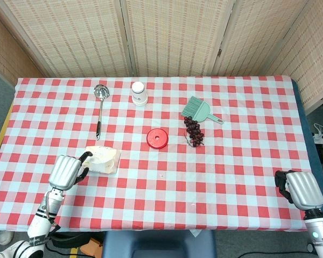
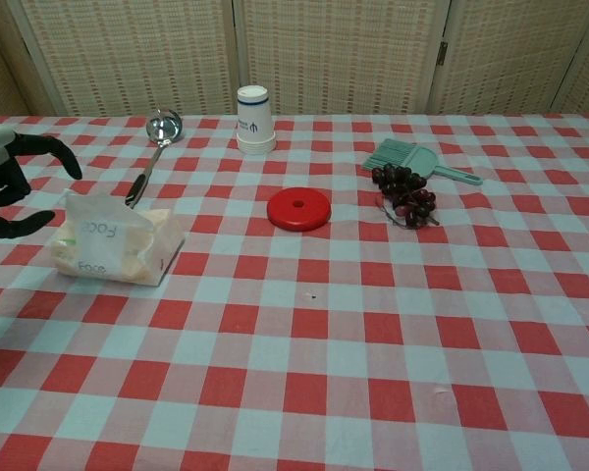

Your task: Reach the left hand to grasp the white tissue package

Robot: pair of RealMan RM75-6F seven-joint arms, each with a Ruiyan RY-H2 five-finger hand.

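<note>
The table [image 1: 242, 161], covered in a red and white checked cloth, fills both views, with woven screen panels [image 1: 172, 35] standing behind its far edge.

The white tissue package [image 1: 102, 159] lies on the cloth at the near left of the table, printed lettering on its front face in the chest view [image 2: 118, 247]. The left hand [image 1: 66, 171] is just beside the package on its left side. In the chest view the left hand [image 2: 5, 186] has its fingers spread apart, one dark finger above the package's left end and another lower at its left side; the hand holds nothing, and contact with the package cannot be confirmed.

The right hand [image 1: 300, 189] is held above the near right edge of the table, well apart from every object; its fingers are curled in on nothing.

Remaining items, all on the far half: a green hand brush [image 1: 200, 111] right of centre, a bunch of dark grapes [image 1: 194, 131] just in front of it, a ladle [image 1: 99, 107] lying beyond the package with its bowl away from the robot, a red disc [image 1: 157, 138] near the centre, and an upturned white cup [image 1: 139, 93] near the far edge
</note>
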